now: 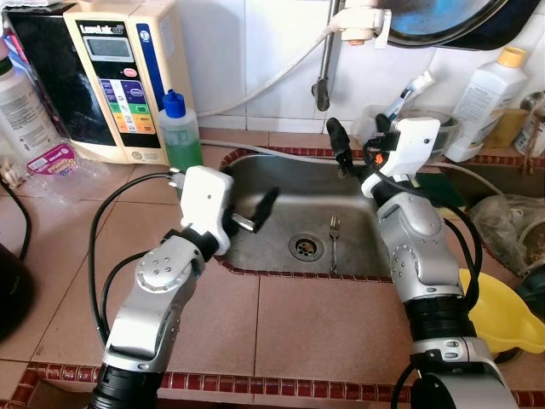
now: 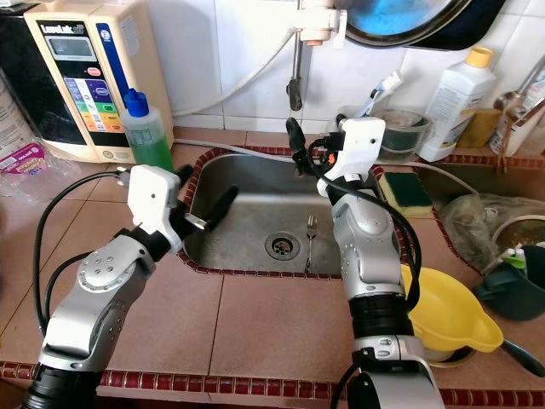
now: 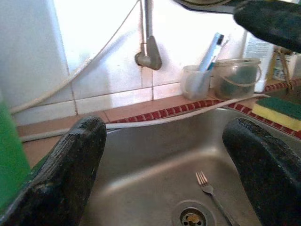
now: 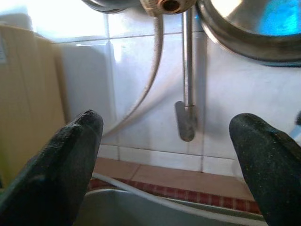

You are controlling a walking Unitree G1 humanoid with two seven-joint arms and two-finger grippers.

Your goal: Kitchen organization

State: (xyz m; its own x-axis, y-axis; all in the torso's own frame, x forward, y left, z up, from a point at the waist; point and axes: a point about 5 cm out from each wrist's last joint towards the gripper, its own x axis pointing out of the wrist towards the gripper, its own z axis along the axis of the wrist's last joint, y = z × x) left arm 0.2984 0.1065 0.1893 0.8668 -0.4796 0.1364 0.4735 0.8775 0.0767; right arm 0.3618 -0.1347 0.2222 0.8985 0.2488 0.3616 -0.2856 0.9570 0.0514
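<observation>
- Nearest to us, our two silver arms reach forward over the terracotta-tiled table (image 1: pixel 306 319) with its red mosaic edge.
- To our right, a yellow plastic funnel-shaped bowl (image 1: pixel 502 317) sits near the table's front edge.
- Our left gripper (image 1: pixel 260 213) hangs over the left side of the stainless steel sink (image 1: pixel 281 183); its two black fingers (image 3: pixel 70 169) are spread wide and hold nothing.
- In the basin lies a small silver fork (image 1: pixel 334 241), just right of the round drain (image 1: pixel 305 247), tines toward the back wall, touching neither gripper.
- Our right gripper (image 1: pixel 341 146) is raised above the sink's back right corner, pointing at the wall; its fingers (image 4: pixel 70 160) stand well apart with nothing between them.
- Right of the sink, a yellow sponge with a green scouring top (image 2: pixel 406 191) lies on the table.
- At the back left, a green dish-soap bottle with a blue cap (image 1: pixel 180 132) stands beside a cream water-purifier box with coloured buttons (image 1: pixel 123 77).
- Behind the sink, a thin metal tap spout (image 1: pixel 323 68) hangs down the white-tiled wall, and a clear plastic cup holding a toothbrush (image 3: pixel 197 80) stands just beside a round clear container (image 3: pixel 236 77).
- A white plastic bottle with a yellow cap (image 1: pixel 490 102) stands at the far right.
</observation>
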